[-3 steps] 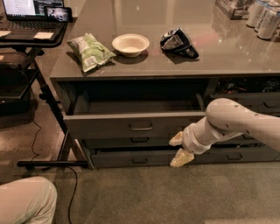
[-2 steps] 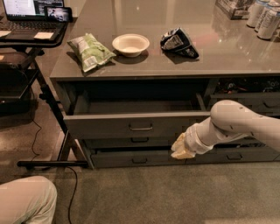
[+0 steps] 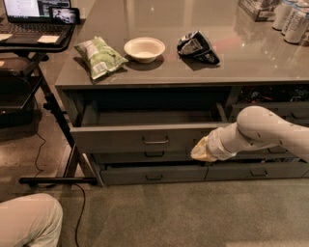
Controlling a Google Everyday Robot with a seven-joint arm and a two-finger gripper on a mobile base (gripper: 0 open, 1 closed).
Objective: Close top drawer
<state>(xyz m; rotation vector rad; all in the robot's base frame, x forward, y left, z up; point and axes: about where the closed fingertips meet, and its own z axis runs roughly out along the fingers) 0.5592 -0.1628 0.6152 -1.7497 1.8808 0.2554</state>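
The top drawer [image 3: 120, 140] is pulled out under the grey counter [image 3: 159, 67], with its plain grey inside showing and a small silver bar pull [image 3: 155, 141] at the centre of its front panel. My gripper [image 3: 202, 150] is at the end of the white arm [image 3: 256, 132] that reaches in from the right. It sits against the right part of the drawer's front panel, to the right of the pull. Its yellowish fingers point left.
On the counter lie a green chip bag [image 3: 99, 55], a white bowl [image 3: 144, 48] and a dark chip bag [image 3: 197, 46]; cans [image 3: 289, 14] stand at the far right. Shallower drawers [image 3: 154, 173] are below. A laptop stand [image 3: 34, 43] is at the left, a person's knee [image 3: 26, 222] at the lower left.
My gripper has moved at about the same height to the top drawer's front panel. The drawer is still pulled out about as far.
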